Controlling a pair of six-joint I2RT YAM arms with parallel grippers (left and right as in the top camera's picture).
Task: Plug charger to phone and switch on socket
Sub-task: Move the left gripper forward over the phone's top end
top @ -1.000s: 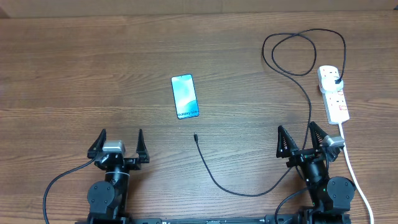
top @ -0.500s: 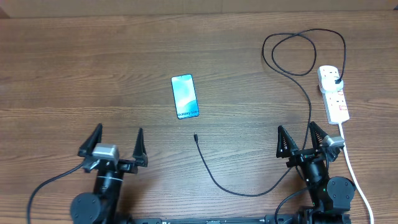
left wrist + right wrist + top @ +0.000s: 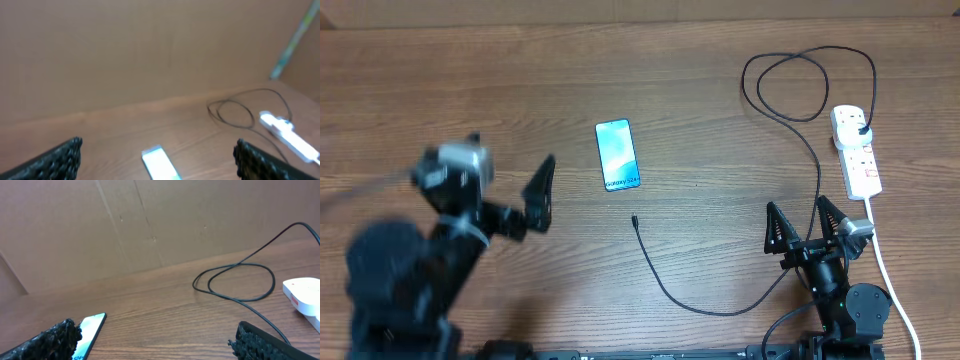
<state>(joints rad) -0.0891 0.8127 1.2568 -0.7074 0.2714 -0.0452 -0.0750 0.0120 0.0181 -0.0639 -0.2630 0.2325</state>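
The step in hand looks like the opening reach for the phone. To take the charger well, the fingers should come down on the thin black cable just behind its connector tip (image 3: 634, 219), not on the tip itself, so the end stays free and points at the phone's nearer short edge. The phone (image 3: 617, 154) lies loose and flat on the worktop (image 3: 440, 70), so it will probably slide under a push unless the other arm braces it. The left fingers (image 3: 540, 190) are spread wide and hold nothing; that arm is blurred in the overhead view. The phone lies beyond them and to their right, clearly apart, and in the left wrist view it sits low between them. The connector tip lies further right, on the robot's side of the phone and touching neither. The right fingers (image 3: 775, 232) are also wide open and empty at the near edge, with the cable running up between them to the plug (image 3: 861, 128) seated in the socket (image 3: 856, 152) at the far right. Its switch position is too small to read.
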